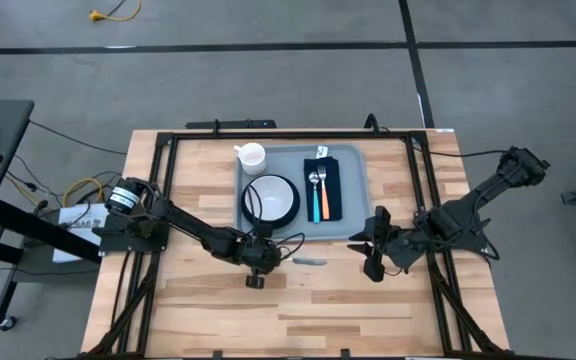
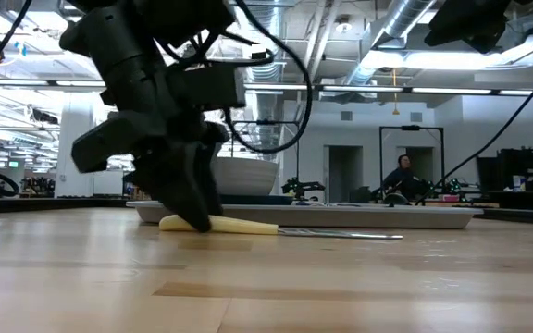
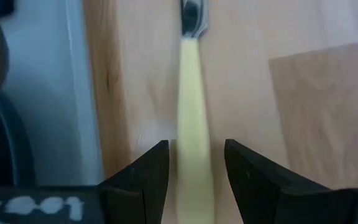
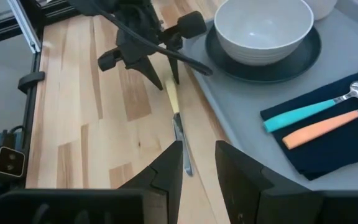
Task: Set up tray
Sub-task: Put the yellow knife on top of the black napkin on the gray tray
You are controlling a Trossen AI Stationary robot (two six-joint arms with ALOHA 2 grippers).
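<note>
A knife [image 1: 308, 261] with a pale yellow handle [image 3: 193, 106] lies flat on the wood just in front of the near rim of the grey-blue tray [image 1: 353, 226]. My left gripper [image 3: 194, 168] is open and points down at the table, one finger on each side of the handle's free end [image 2: 239, 226]. I see a thin gap at each finger. My right gripper [image 1: 367, 246] is open and hovers by the tray's near right corner, facing the knife [image 4: 176, 118]. On the tray are a white bowl [image 1: 273, 196] on a dark plate, a white cup [image 1: 252, 156], and a dark napkin [image 1: 326, 186] with a teal-handled and an orange-handled utensil on it.
A black frame rail [image 1: 268, 135] runs around the table's edges. Bare wood [image 1: 298, 310] lies between the knife and the table's near edge. In the low view, a person [image 2: 402, 176] sits far off in the room behind the table.
</note>
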